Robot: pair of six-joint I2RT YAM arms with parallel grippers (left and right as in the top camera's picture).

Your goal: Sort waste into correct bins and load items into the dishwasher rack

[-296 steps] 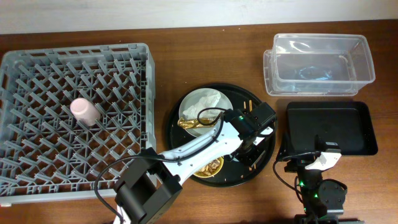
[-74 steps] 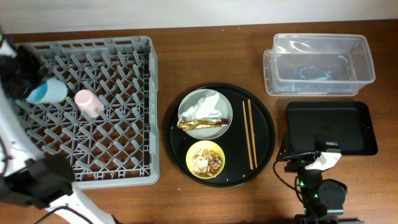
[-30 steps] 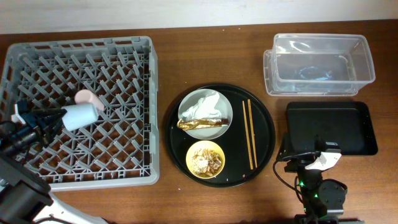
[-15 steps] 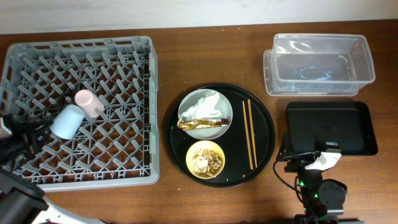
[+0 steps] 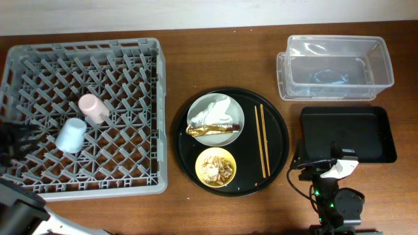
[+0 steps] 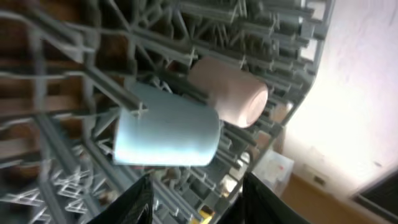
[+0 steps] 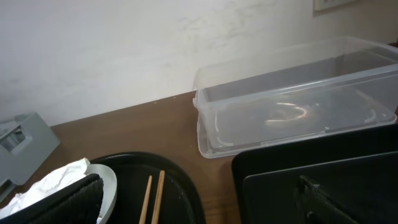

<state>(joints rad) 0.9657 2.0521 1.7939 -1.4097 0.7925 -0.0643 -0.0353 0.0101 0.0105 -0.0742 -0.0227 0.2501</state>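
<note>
Blue cup (image 5: 70, 135) lies tipped among the pegs (image 5: 117, 85) at the left of the rack (image 5: 130, 44), beside the pink cup (image 5: 93, 108); the pegs prop it, so we judge it loaded. Our left gripper (image 6: 198, 186) sits low at the rack's left edge, jaws apart and clear of it; the right gripper (image 7: 196, 193) rests wide by the black tray (image 5: 346, 134).

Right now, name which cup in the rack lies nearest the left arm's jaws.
The light-blue cup, just ahead of the left jaws near the rack's left side; the pink cup lies beyond it, further in.
</note>
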